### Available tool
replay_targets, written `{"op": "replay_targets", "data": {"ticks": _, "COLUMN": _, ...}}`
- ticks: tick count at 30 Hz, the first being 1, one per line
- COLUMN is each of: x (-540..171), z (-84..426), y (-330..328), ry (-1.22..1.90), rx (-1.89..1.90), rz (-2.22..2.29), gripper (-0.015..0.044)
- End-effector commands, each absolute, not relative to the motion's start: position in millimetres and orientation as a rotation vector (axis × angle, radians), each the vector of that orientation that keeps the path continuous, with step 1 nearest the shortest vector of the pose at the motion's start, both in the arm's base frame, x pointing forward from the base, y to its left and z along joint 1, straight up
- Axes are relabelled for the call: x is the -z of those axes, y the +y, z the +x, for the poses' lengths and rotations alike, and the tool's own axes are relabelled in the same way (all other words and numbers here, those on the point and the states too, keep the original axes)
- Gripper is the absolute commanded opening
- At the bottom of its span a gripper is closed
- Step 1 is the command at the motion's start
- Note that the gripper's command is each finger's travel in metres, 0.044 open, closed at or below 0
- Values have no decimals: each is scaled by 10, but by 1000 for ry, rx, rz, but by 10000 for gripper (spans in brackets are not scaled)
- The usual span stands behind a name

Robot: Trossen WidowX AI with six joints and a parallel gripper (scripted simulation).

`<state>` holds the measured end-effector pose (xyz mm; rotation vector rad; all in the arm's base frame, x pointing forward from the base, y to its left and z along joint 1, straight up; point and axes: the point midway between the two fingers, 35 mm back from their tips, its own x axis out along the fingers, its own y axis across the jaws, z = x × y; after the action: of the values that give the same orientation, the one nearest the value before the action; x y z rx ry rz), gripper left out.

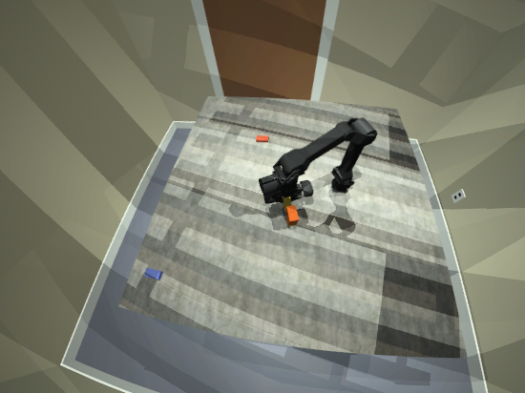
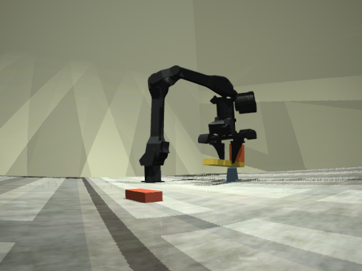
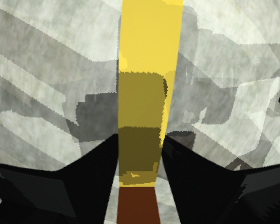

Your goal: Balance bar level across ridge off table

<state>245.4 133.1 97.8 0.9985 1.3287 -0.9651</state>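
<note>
My gripper (image 2: 228, 161) (image 3: 140, 139) is shut on the yellow bar (image 2: 212, 162) (image 3: 150, 37), one finger on each side. The bar also shows in the top view (image 1: 286, 201). It looks roughly level and clear of the table. An upright orange block (image 1: 292, 216) (image 2: 241, 153) (image 3: 137, 206) is at one end of the bar. A blue-grey ridge (image 2: 232, 174) stands on the table under the bar's block-end half in the exterior view. The bar's underside is at or just above the ridge top; I cannot tell whether they touch. The ridge is hidden in the top view and the wrist view.
A red-orange block (image 1: 262, 138) (image 2: 143, 195) lies on the table (image 1: 267, 269) (image 2: 263, 245) at the back left in the top view. A blue block (image 1: 154, 274) lies near the table's front left edge. The arm's base stands right of the gripper in the top view.
</note>
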Motion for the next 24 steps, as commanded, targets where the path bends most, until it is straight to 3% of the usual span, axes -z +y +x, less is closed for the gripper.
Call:
{"op": "replay_targets", "data": {"ticks": 1, "x": -972, "z": 2457, "y": 1332, "ry": 1328, "rx": 962, "rz": 997, "gripper": 0}}
{"op": "replay_targets", "data": {"ticks": 24, "x": -953, "z": 2456, "y": 1332, "ry": 1328, "rx": 962, "rz": 997, "gripper": 0}}
